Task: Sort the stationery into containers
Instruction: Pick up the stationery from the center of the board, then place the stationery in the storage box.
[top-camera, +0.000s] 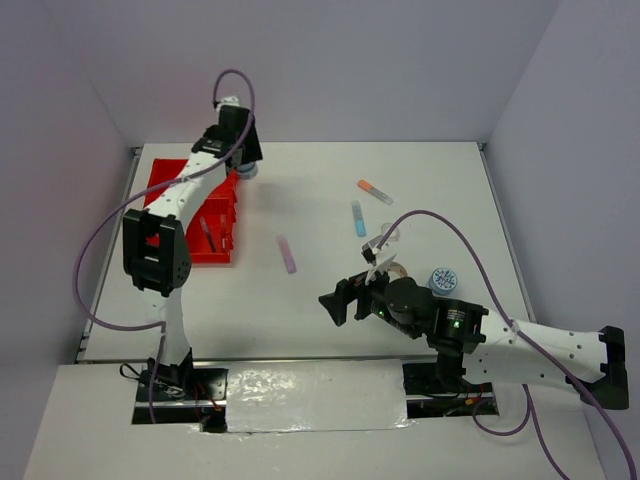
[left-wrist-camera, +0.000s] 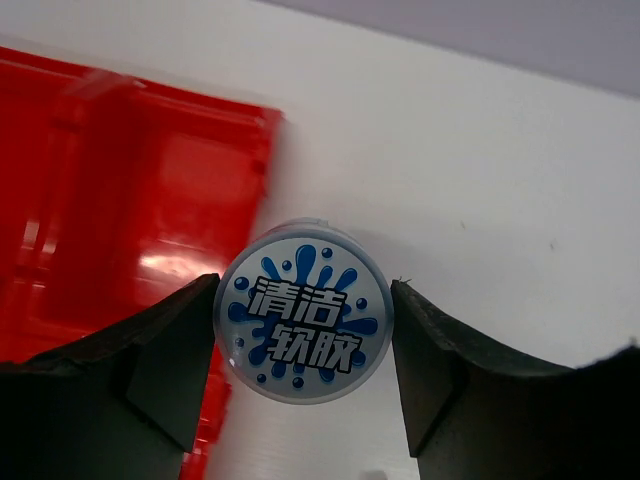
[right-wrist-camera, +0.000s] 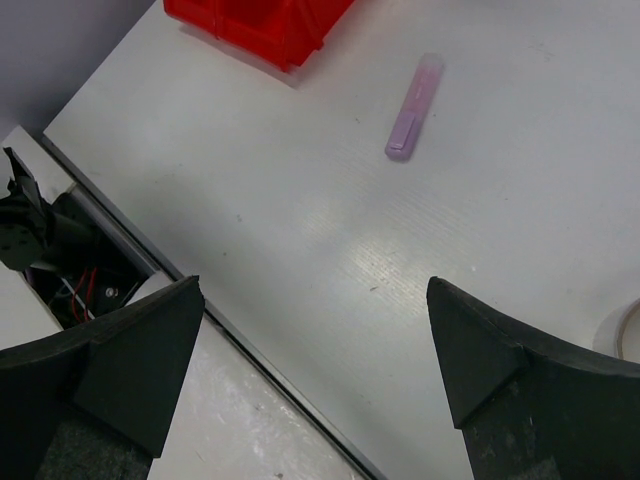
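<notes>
My left gripper (top-camera: 244, 166) is shut on a round blue-lidded tub (left-wrist-camera: 304, 311), one finger on each side of its lid. It holds the tub just right of the red tray (left-wrist-camera: 120, 190), over white table. The tray (top-camera: 172, 186) lies at the far left, with thin pens (top-camera: 208, 233) in a near compartment. My right gripper (top-camera: 341, 300) is open and empty over the near middle of the table. A purple marker (top-camera: 287, 253) lies ahead of it and also shows in the right wrist view (right-wrist-camera: 414, 108).
A light-blue marker (top-camera: 358, 217) and an orange-capped marker (top-camera: 375, 190) lie at the centre right. Two tape rolls (top-camera: 386, 239) and a second blue-lidded tub (top-camera: 443, 280) sit beside the right arm. The table's near edge (right-wrist-camera: 200, 300) runs under the right gripper.
</notes>
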